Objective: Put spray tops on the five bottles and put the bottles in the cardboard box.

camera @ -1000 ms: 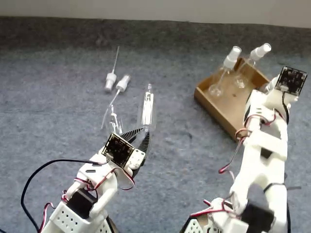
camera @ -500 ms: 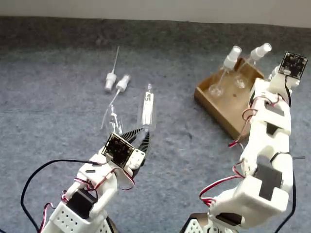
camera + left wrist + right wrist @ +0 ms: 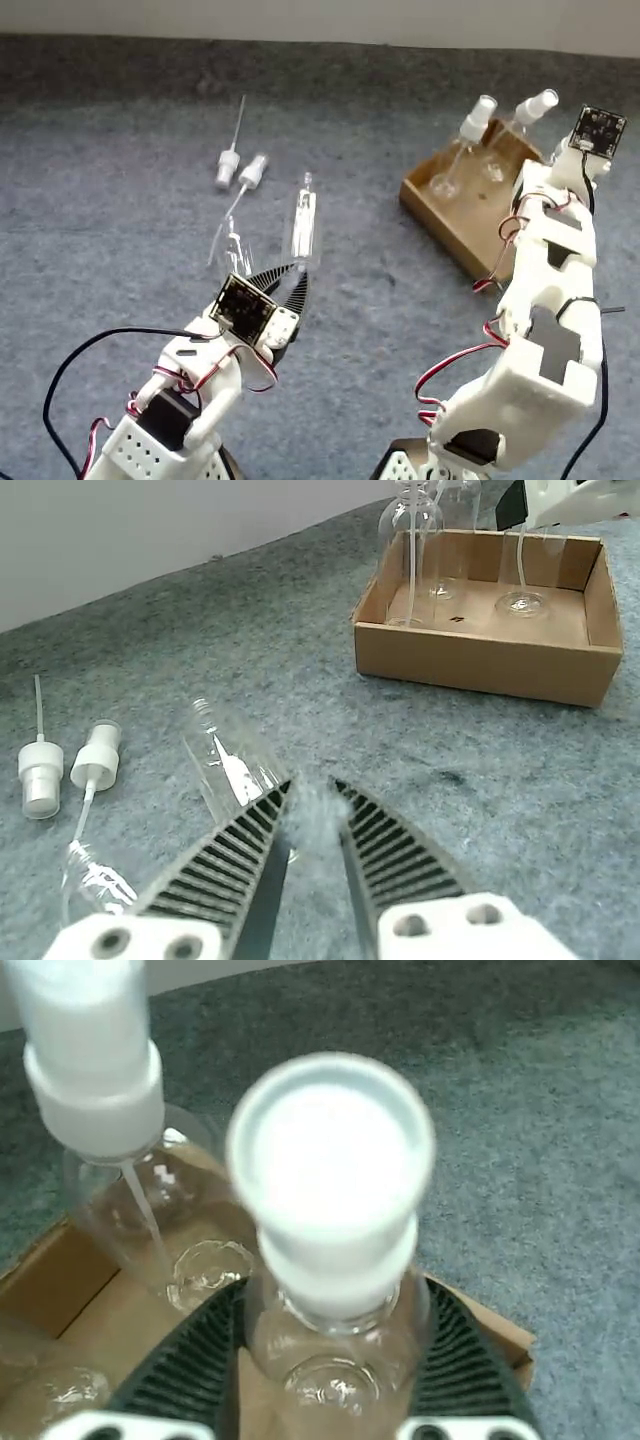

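Right gripper [image 3: 330,1305] pinches a capped bottle [image 3: 330,1190] at the cardboard box [image 3: 430,205] beside two standing bottles [image 3: 465,140]; left gripper [image 3: 312,788], fingers spread, faces two bare bottles [image 3: 301,218] and two loose spray tops [image 3: 228,165].

Illumination even and diffuse; shadows soft. Specular glare on the bottle [image 3: 228,763] just beside the left gripper [image 3: 310,788].

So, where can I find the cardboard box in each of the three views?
High view: the cardboard box lies right of centre, in the upper half.
Left wrist view: cardboard box well beyond the open left gripper.
Right wrist view: cardboard box beneath the bottle in the right gripper.
Shared landmark: the spray-topped bottles standing in it.
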`<act>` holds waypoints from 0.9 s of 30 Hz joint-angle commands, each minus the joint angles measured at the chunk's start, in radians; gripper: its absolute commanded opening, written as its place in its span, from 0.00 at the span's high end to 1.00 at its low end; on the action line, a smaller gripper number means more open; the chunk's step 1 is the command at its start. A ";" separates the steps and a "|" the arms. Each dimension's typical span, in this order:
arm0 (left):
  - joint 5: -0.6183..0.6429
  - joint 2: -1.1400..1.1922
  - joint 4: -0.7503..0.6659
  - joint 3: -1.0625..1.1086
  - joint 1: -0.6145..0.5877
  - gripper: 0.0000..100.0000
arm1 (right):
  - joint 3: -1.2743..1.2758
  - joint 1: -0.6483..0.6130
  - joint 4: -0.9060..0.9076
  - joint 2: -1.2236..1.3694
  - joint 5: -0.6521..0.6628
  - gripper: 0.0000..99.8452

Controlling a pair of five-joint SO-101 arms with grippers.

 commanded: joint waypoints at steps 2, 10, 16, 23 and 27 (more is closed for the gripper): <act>-0.012 -0.012 0.003 0.021 -0.013 0.99 | -0.058 0.007 -0.028 -0.015 0.008 0.84; -0.012 -0.012 0.003 0.021 -0.015 0.99 | -0.019 0.013 -0.021 -0.019 0.008 0.79; -0.012 -0.012 0.002 0.021 -0.067 0.99 | -0.015 0.013 -0.018 -0.019 0.008 0.79; -0.012 -0.012 0.002 0.021 -0.071 0.99 | -0.016 0.005 0.044 -0.019 0.008 0.79; -0.012 -0.012 0.002 0.021 -0.073 0.99 | -0.015 0.005 0.045 -0.019 0.008 0.78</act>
